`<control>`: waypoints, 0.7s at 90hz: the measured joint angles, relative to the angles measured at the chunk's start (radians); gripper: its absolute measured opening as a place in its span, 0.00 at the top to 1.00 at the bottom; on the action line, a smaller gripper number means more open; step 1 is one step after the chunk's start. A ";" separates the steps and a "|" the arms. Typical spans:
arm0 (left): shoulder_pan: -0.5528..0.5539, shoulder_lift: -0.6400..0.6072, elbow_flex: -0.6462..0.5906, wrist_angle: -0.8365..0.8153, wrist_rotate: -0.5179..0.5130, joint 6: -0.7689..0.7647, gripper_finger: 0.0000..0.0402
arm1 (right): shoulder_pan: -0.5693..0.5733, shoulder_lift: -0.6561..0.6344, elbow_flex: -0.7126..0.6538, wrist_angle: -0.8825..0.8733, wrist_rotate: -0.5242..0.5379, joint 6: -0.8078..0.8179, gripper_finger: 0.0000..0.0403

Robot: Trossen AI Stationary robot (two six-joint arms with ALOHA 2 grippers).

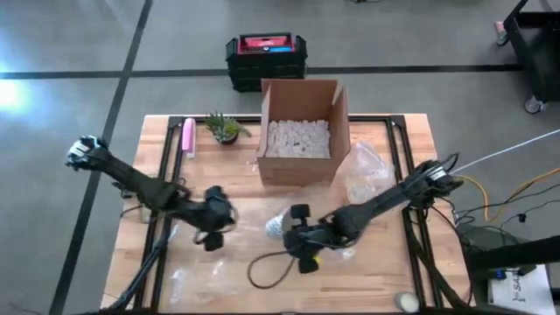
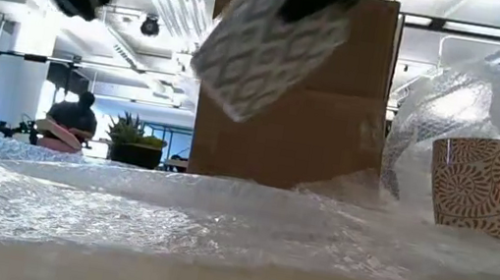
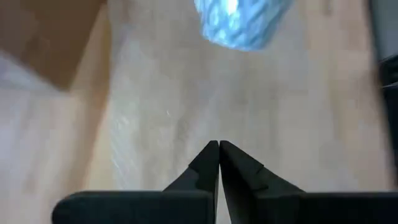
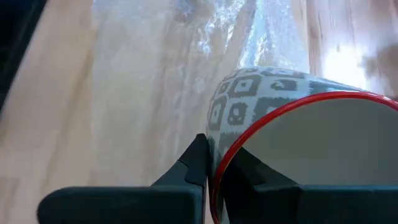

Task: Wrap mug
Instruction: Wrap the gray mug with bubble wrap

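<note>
Right end effector [image 4: 213, 165] pinches the rim of the mug [image 4: 283, 124], one finger outside on the grey diamond pattern, one inside past the red lip; low view shows the mug [image 2: 269, 48] tilted and lifted clear of the bubble wrap [image 2: 170, 212]; in the high view it sits at about 6 o'clock from the cardboard box [image 1: 300, 131], just right of the surface centre, mug [image 1: 279, 227] at 9 o'clock of the right end effector [image 1: 302, 238]. Left end effector [image 3: 219, 152] fingers pressed together, holding nothing; it hovers over the bubble wrap on the wood surface [image 1: 157, 175] at 9 o'clock of the mug, apart from it, left end effector [image 1: 214, 229] in the high view. Second patterned cup [image 2: 474, 183] stands upright in loose wrap at 3 o'clock in the low view; small plant [image 1: 224, 128] at 9 o'clock of the box.
</note>
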 joint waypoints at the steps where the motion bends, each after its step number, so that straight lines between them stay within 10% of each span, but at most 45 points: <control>1: -0.007 -0.013 -0.013 0.011 -0.009 -0.012 1.00 | -0.004 0.012 0.011 -0.004 -0.007 -0.006 0.98; 31: -0.052 -0.191 -0.278 0.285 -0.093 -0.079 1.00 | -0.084 0.358 0.507 -0.447 -0.116 -0.053 0.98; 63: -0.062 -0.146 -0.295 0.304 -0.038 -0.099 1.00 | -0.101 0.553 0.763 -0.476 -0.177 -0.087 0.91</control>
